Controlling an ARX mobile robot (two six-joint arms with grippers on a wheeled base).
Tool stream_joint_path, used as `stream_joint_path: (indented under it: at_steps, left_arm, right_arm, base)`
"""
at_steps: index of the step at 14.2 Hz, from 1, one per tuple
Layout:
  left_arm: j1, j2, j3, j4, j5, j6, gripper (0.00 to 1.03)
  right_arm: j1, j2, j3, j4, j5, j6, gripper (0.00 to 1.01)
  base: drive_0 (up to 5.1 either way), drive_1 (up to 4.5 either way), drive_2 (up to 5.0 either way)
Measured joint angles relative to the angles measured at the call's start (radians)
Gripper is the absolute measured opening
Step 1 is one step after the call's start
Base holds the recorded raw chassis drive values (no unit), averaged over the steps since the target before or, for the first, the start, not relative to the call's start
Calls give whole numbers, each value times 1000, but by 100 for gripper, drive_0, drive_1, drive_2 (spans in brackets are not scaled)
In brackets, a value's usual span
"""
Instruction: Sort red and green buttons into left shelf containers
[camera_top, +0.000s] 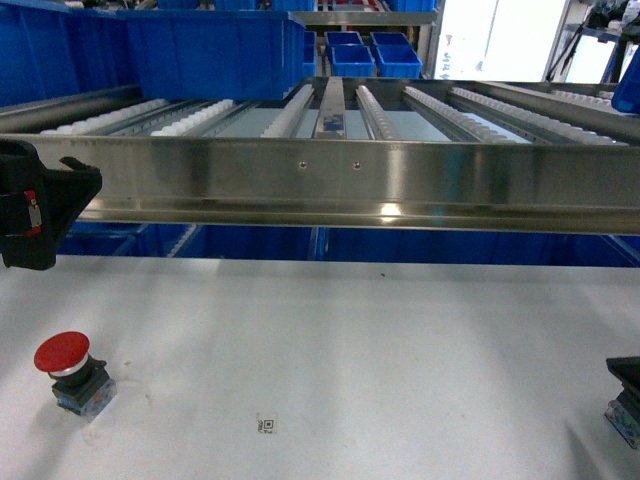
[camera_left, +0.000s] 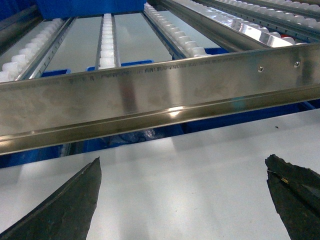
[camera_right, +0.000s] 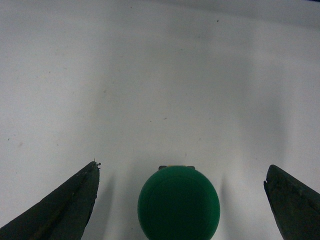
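The red button, with a mushroom cap on a dark blue block, stands on the white table at the front left. My left gripper hangs above and behind it at the left edge. In the left wrist view the left gripper is open over bare table, facing the shelf rail. The green button sits upright between the spread fingers of my open right gripper, with neither finger touching it. The head view shows this gripper only as a dark shape at the right edge. Two large blue bins stand on the left of the shelf.
A steel rail fronts the roller shelf and overhangs the table's far edge. Smaller blue bins sit far back in the middle. More blue bins show under the shelf. A small printed marker lies on the table.
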Motion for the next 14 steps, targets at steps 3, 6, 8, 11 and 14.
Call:
stream_joint_path:
  at_steps: [3, 6, 8, 11, 14]
  left_arm:
    - [0, 0, 0, 0, 0, 0, 98]
    - [0, 0, 0, 0, 0, 0, 98]
    - [0, 0, 0, 0, 0, 0, 98]
    - [0, 0, 0, 0, 0, 0, 98]
    - [0, 0, 0, 0, 0, 0, 98]
  right_arm:
    - [0, 30, -19, 31, -5, -10, 98]
    - [-8, 77, -25, 51, -11, -23, 98]
    - [-24, 106, -25, 64, -24, -35, 98]
    - [-39, 117, -23, 68, -26, -37, 98]
    - [-29, 126, -4, 84, -26, -37, 98]
  base:
    - [0, 0, 0]
    - [0, 0, 0]
    - [0, 0, 0]
    - [0, 0, 0]
    - [0, 0, 0]
